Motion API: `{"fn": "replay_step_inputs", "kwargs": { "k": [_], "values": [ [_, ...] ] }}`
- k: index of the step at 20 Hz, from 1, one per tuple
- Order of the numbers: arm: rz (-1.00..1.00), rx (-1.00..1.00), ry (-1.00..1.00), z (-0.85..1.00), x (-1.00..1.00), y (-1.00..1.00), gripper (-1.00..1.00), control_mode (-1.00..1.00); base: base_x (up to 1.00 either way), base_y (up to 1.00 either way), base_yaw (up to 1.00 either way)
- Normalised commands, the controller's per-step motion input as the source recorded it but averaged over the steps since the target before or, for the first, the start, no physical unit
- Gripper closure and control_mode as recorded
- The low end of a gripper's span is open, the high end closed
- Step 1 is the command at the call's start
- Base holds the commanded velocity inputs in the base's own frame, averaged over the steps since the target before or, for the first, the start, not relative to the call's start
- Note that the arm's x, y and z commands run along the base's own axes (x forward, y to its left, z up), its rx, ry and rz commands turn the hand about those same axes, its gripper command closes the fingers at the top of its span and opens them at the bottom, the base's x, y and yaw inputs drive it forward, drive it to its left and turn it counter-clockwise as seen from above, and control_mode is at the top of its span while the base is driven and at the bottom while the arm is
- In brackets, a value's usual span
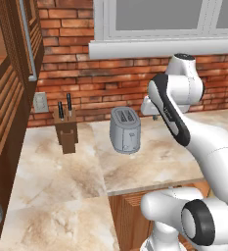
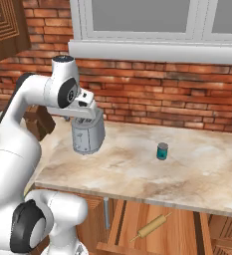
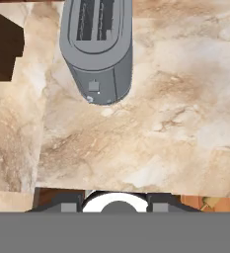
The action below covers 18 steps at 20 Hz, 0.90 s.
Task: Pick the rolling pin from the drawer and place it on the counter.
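The rolling pin [image 2: 152, 226] is lying in the open drawer [image 2: 174, 234]; the open, empty claw [image 2: 90, 115] is hovering above the tabletop [image 2: 197, 174].

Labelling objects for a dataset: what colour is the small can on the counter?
Teal, with a darker top; the can shows best in the right base view.

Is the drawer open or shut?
Open. The drawer sticks out below the counter edge, and the rolling pin lies in plain sight inside it.
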Motion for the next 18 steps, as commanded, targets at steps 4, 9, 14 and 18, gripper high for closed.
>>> {"fn": "replay_step_inputs", "kwargs": {
  "k": [4, 9, 14, 18],
  "values": [
    [-0.01, 0.03, 0.0, 0.0, 0.0, -0.23, -1.0, -1.0, 0.0, 0.0, 0.0],
    [-0.1, 0.16, -0.01, -0.01, -0.12, -0.9, -1.0, -1.0, 0.0, 0.0, 0.0],
    [-0.12, 0.17, 0.03, -0.25, -0.34, -1.0, -1.0, -1.0, 0.0, 0.0, 0.0],
    [-0.11, 0.16, 0.17, -0.42, -0.59, -1.0, -1.0, -1.0, 0.0, 0.0, 0.0]
  ]
}}
